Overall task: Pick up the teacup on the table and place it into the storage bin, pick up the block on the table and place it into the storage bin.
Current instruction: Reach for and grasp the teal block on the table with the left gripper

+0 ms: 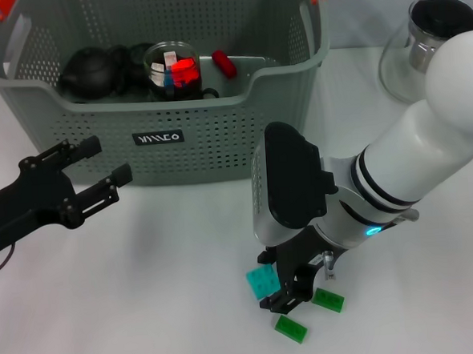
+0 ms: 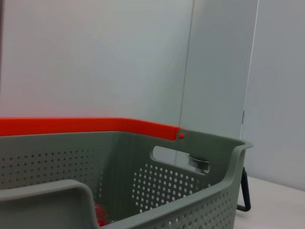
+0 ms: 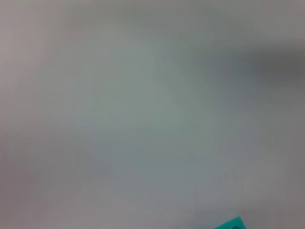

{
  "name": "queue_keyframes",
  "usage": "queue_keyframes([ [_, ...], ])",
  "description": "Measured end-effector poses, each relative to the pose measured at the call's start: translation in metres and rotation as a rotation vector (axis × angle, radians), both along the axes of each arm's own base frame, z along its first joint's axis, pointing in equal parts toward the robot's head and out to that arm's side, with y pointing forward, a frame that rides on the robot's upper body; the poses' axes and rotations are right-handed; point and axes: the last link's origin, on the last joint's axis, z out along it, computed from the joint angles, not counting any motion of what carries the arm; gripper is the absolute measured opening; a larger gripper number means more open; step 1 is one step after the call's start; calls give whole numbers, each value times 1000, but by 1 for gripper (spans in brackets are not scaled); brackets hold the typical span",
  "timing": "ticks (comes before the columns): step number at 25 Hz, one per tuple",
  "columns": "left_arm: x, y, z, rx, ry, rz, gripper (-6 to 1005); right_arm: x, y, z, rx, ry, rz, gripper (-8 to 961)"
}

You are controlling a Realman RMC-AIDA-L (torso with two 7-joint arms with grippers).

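The grey perforated storage bin (image 1: 158, 142) stands at the back of the table; its rim and orange handle (image 2: 90, 126) fill the left wrist view. Inside it lie a dark teacup (image 1: 123, 62), a black pot, a glass jar with red contents and a red block (image 1: 224, 63). My right gripper (image 1: 282, 289) is low over the table in front of the bin, open, with a teal block (image 1: 261, 282) at its fingers. A corner of that teal block (image 3: 229, 224) shows in the right wrist view. My left gripper (image 1: 109, 159) hovers open and empty left of the bin's front wall.
Two green blocks (image 1: 328, 300) (image 1: 291, 328) lie on the white table right beside the right gripper. A glass teapot (image 1: 425, 49) with a black lid stands at the back right, behind the right arm; its black handle (image 2: 243, 191) shows past the bin.
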Motion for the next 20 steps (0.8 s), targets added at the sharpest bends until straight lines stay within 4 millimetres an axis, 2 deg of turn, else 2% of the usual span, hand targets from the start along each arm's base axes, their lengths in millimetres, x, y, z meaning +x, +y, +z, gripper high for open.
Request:
queue_keyframes([
  [20, 0, 0, -1, 0, -1, 1, 690, -1, -1, 2, -4, 0, -17, 686],
])
